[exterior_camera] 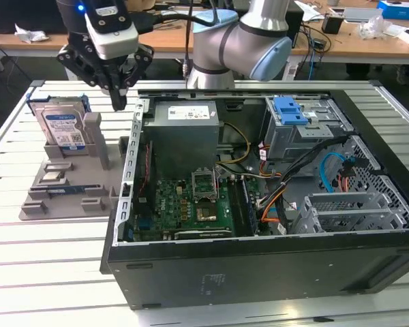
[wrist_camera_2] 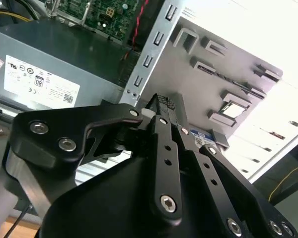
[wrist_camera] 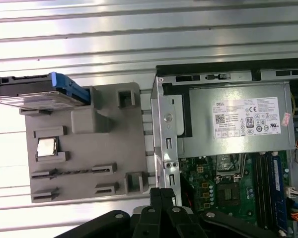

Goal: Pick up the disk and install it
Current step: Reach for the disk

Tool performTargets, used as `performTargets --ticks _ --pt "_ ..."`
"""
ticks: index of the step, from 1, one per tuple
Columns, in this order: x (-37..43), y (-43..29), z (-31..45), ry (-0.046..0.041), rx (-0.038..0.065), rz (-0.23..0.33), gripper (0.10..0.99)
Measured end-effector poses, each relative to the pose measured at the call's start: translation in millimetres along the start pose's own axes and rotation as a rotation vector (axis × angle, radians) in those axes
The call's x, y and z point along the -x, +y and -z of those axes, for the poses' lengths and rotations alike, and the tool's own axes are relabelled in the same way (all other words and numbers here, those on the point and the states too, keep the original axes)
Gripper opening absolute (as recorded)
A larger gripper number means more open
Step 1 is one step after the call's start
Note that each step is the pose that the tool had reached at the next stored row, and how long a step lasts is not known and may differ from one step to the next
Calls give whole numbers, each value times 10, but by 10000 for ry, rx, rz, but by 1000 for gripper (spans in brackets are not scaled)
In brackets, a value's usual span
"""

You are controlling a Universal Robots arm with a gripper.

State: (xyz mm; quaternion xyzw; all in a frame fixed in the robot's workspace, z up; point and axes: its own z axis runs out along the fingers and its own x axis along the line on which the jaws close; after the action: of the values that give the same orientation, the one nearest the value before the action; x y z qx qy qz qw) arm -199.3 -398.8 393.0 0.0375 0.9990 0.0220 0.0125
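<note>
the pincer (exterior_camera: 119,102) hangs clenched on nothing above the gap between the grey holder (exterior_camera: 102,184) and the near wall of the open computer case (exterior_camera: 259,262). the disk (exterior_camera: 63,129) lies lower and toward the exterior view's left of it, just across the holder and not touching it. it stands on edge in the holder's rear slot, labelled face to the exterior camera, framed in blue. in the first wrist view the disk (wrist_camera: 37,94) shows edge-on, its top edge square to the case wall. the holder also carries a small chip (wrist_camera: 45,148) in another slot. the case holds the power supply (exterior_camera: 184,133), the green board (exterior_camera: 184,204) and a drive cage (exterior_camera: 310,136) topped by a blue latch (exterior_camera: 290,110), with no disk visible in it. holder and case sit on the slatted surface (exterior_camera: 27,272).
</note>
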Motion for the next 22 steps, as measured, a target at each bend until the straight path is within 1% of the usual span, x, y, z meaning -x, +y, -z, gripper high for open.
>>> performTargets --ticks 2,11,13,14,16,22 --pt "-105 -8 2 0 0 2 106" --pt "-335 -25 6 0 1 1 106" --pt "-423 -32 8 0 1 2 106" --pt "-446 -34 9 0 1 2 106" --pt "-525 -40 11 1 0 2 106" --pt "-663 -50 13 0 0 2 106"
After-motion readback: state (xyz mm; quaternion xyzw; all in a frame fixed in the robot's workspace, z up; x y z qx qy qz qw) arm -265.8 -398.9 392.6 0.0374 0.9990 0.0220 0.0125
